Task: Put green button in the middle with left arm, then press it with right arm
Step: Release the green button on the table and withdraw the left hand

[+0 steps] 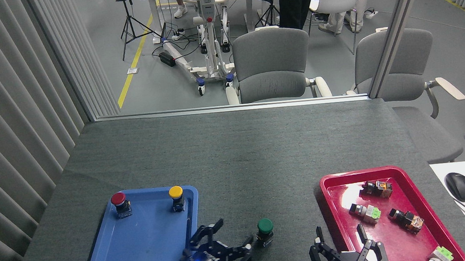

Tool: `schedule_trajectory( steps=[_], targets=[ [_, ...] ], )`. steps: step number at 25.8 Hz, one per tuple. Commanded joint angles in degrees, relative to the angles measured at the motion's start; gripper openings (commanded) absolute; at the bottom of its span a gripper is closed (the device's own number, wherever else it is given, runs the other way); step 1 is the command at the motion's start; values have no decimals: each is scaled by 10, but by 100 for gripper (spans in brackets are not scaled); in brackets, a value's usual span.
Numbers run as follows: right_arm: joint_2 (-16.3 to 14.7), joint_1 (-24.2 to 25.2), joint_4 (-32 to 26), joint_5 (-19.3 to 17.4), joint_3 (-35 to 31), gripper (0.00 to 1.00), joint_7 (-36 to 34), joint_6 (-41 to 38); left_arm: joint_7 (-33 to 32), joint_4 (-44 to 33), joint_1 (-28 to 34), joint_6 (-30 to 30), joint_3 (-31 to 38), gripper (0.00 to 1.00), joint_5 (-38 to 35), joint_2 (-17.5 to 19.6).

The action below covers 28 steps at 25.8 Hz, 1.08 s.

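The green button (265, 230) stands upright by itself on the dark grey cloth, in the middle (259, 195) between the two trays near the front edge. My left gripper (231, 238) is open just to the button's left, its fingers spread and off the button, one fingertip close beside the black base. My right gripper (340, 242) is open at the bottom edge, to the right of the button and at the red tray's near left corner, with nothing in it.
A blue tray (141, 247) at the left carries a red button (119, 203) and a yellow button (176, 196). A red tray (393, 234) at the right holds several switch parts. Chairs and people are beyond the table's far edge.
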Motion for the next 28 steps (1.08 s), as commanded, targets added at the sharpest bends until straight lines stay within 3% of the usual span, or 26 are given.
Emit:
schedule_trajectory(
  steps=[1,6,10,20,24,28],
  targets=[
    [-15,0,-3,-12,0,98,0,1,4,-103,75,8,99,99,6,57],
    [-22,0,-6,-23,1,96,0,2,7,-203,161,15,230,99,-23,76],
    [-24,0,-7,-23,5,96,3,2,9,-233,212,9,362,99,-45,65],
    [-27,2,-16,-23,13,96,6,2,0,-228,220,-5,392,99,-40,64],
    [-34,2,-18,-24,15,96,2,2,-1,-230,219,-50,446,99,-38,49],
    [-33,2,-21,-24,16,95,4,2,-1,-228,219,-58,449,99,-38,52]
  ],
)
